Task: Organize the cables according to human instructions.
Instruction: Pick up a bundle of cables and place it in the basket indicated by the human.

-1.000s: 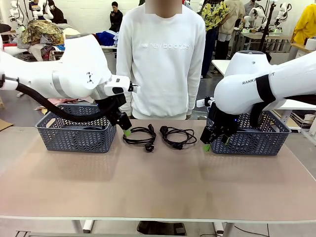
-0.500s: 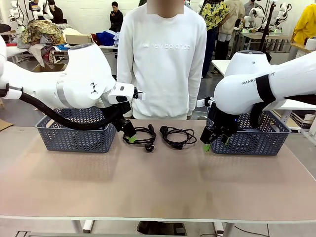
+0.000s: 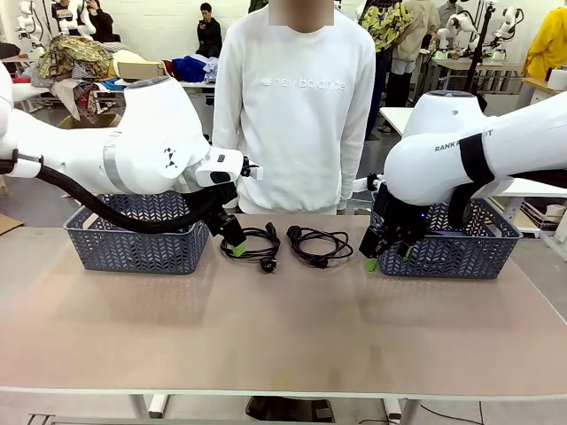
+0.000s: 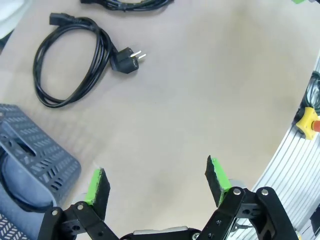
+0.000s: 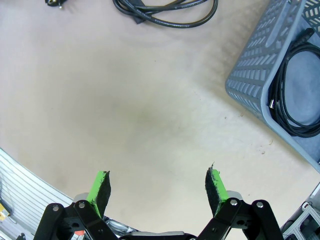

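Two cables point(image 3: 319, 245) between two baskets point(image 3: 133, 248) (third cable point(image 5: 295, 90) inside one), left gripper point(image 4: 156, 172), right gripper point(image 5: 158, 176) released

Tan table point(image 3: 283, 336), two coiled cables point(image 3: 266, 262) point(image 3: 293, 235) between two baskets point(image 3: 133, 248) point(image 3: 443, 254)

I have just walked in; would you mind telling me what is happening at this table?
Two robot arms are sorting cables into baskets while a person stands at the far side of the table. The left cable and the right cable lie coiled on it between the left basket and the right basket. The left end effector hangs open beside the left cable, not gripping it. The right end effector is open and empty by the right basket, which already holds a third cable.
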`<state>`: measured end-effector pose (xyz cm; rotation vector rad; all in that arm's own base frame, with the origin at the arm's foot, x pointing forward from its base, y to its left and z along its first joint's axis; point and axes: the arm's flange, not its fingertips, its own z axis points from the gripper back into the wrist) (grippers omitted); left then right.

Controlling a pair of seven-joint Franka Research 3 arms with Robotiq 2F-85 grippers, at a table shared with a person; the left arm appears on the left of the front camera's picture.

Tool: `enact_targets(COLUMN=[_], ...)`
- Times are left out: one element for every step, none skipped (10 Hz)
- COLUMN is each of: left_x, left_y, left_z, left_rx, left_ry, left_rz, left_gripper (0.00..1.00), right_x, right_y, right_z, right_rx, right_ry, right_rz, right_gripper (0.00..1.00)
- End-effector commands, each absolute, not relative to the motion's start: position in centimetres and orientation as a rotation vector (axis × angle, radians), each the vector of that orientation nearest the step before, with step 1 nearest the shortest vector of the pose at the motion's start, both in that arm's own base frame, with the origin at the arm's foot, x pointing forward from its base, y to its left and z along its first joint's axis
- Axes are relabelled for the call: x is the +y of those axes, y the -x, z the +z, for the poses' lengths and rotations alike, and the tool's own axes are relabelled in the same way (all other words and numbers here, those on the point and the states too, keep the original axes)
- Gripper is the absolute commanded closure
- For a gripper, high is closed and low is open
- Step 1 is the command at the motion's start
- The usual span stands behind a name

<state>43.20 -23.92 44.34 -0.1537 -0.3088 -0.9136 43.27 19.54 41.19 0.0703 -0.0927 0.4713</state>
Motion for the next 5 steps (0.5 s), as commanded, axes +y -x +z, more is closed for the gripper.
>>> enact_targets(left_x=[-23.82, -23.82, -23.82, -23.82, -23.82], left_y=[-43.24, -43.24, -43.24, -43.24, -43.24], left_z=[44.39, 44.39, 44.39, 44.39, 44.39], left_rx=[-0.311, -0.311, -0.311, -0.311, -0.311], left_ry=[0.148, 0.148, 0.148, 0.148, 0.148], left_rz=[-0.917, -0.917, -0.917, -0.917, -0.917], left_gripper=[0.0, 0.0, 0.0, 0.0, 0.0], right_x=[19.54, 19.54, 19.54, 19.54, 19.54], right_y=[-43.29, -43.29, -43.29, -43.29, -43.29], right_z=[41.4, 41.4, 41.4, 41.4, 41.4], right_rx=[-0.097, -0.097, -0.097, -0.097, -0.097], right_ry=[-0.071, -0.071, -0.071, -0.071, -0.071], right_rz=[0.471, 0.471, 0.471, 0.471, 0.471], right_gripper=[0.0, 0.0, 0.0, 0.0, 0.0])
